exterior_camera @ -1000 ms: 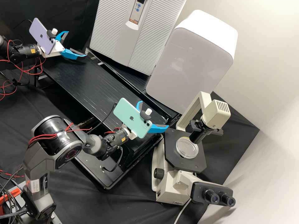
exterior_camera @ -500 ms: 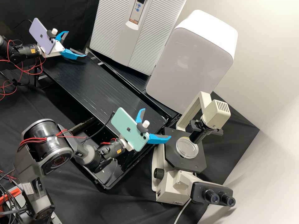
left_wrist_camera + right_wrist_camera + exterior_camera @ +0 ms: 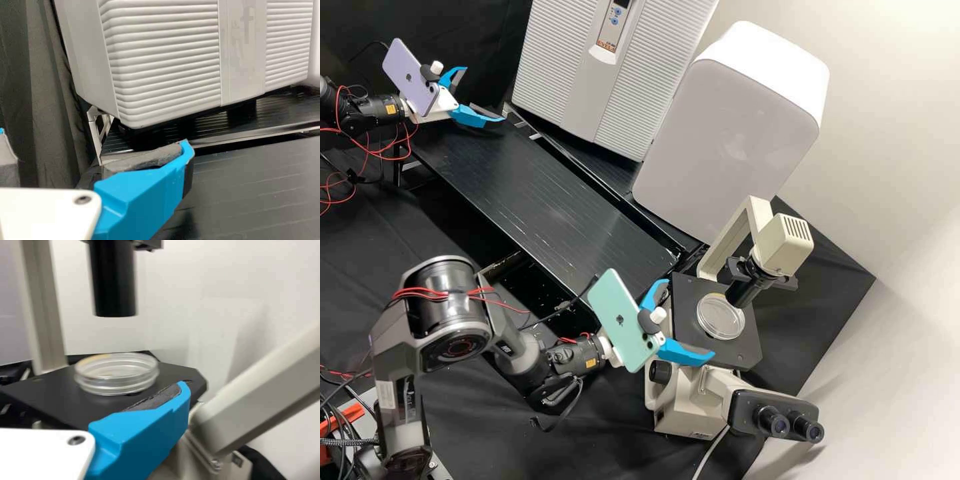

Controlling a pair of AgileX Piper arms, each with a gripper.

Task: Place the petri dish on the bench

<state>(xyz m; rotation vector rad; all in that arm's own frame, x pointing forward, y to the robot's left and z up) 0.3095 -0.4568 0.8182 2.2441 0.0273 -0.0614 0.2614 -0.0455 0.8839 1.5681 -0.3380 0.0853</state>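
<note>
In the high view, the clear petri dish lies flat on the microscope's black stage. My right gripper stands open at the stage's left side, apart from the dish. From the right wrist view, the dish appears beyond the blue finger of my right gripper, with nothing held. Over the far left end of the black bench, my left gripper is open and empty. The left wrist view has my left gripper spread before a ribbed white cabinet.
The microscope's lamp column hangs over the stage beside the dish, and its eyepieces jut out at lower right. Behind the bench stand the ribbed cabinet and a smooth white box.
My right gripper has moved down and to the right in the high view, from over the bench's near end to the microscope stage's side. The left arm and the dish have stayed still.
</note>
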